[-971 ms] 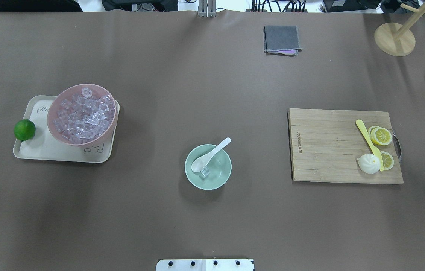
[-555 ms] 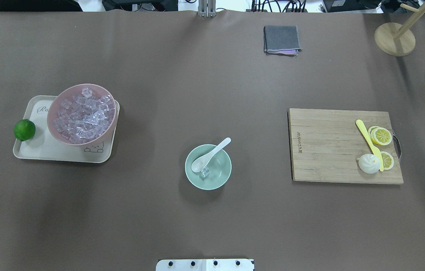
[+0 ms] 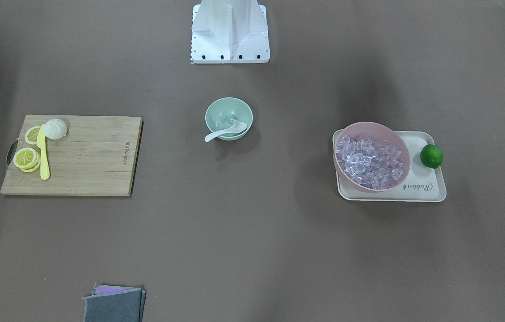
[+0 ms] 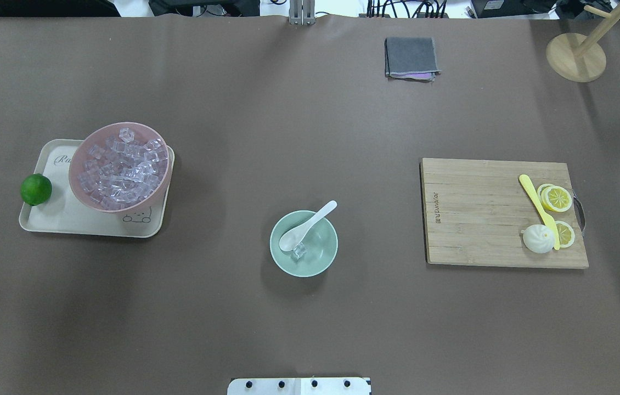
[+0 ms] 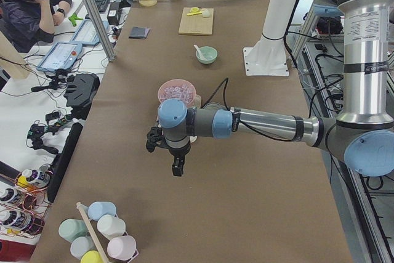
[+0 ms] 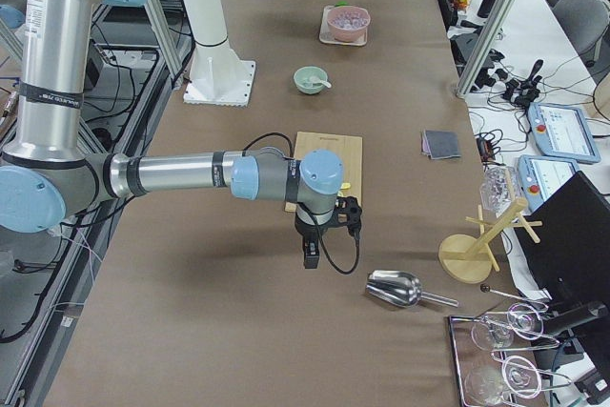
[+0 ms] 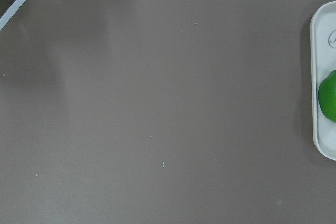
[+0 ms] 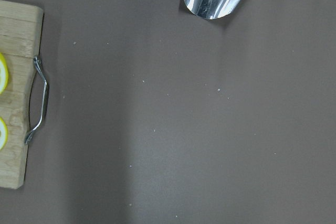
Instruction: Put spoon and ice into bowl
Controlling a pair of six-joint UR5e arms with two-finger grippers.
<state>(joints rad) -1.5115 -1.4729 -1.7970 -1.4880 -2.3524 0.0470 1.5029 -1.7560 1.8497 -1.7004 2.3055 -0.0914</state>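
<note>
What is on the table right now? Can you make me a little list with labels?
mint-green bowl: middle of the table
white spoon: scoop in the mint-green bowl, handle leaning over its rim
ice cube: one, in the mint-green bowl by the scoop
pink bowl: full of ice, on the cream tray
lime: on the tray too
cutting board: holds lemon slices and a yellow knife
claws: left claw and right claw empty, far from the bowls; open or shut, cannot tell
</note>
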